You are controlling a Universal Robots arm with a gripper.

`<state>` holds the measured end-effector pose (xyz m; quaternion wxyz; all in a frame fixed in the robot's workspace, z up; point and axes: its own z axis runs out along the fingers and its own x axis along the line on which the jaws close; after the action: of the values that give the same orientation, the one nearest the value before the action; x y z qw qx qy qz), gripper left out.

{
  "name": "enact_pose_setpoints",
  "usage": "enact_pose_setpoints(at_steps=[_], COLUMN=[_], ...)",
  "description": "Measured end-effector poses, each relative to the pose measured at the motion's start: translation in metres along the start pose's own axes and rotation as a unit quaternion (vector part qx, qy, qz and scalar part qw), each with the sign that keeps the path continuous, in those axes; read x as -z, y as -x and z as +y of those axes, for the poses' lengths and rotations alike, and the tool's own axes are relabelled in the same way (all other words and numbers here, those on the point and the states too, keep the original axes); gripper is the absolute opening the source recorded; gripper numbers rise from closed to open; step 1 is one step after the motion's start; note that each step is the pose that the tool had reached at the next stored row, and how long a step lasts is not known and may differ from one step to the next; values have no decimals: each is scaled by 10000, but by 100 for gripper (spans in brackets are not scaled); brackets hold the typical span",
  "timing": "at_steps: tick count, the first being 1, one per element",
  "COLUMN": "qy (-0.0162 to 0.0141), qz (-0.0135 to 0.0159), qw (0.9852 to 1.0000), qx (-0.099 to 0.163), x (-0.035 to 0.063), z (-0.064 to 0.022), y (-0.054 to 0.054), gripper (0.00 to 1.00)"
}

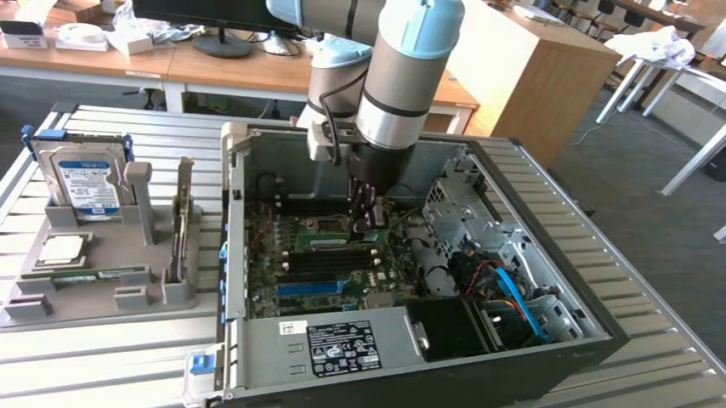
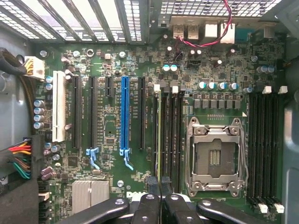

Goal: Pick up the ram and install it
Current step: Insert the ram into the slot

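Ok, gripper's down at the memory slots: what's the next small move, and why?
I'd probably press gently straight down on the ram. It stands in a slot beside the empty processor socket, and the shut gripper is at one end of it. Whether it is fully seated I cannot tell, so a light push seems safer than pulling away.

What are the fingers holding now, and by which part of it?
The ram, seen edge-on: the shut fingers appear to pinch its top edge near one end.

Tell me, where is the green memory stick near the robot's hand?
In the exterior view, the ram sits on the motherboard in the open computer case, under the hand, beside the empty processor socket.
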<state>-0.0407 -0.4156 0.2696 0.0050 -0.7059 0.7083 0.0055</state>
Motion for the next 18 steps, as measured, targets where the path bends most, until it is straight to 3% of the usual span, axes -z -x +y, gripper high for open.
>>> enact_pose_setpoints(at_steps=[18], qy=[-15], qz=[0], qw=[10000], qx=[1], x=[-134], z=[0], y=[-3], gripper=[12])
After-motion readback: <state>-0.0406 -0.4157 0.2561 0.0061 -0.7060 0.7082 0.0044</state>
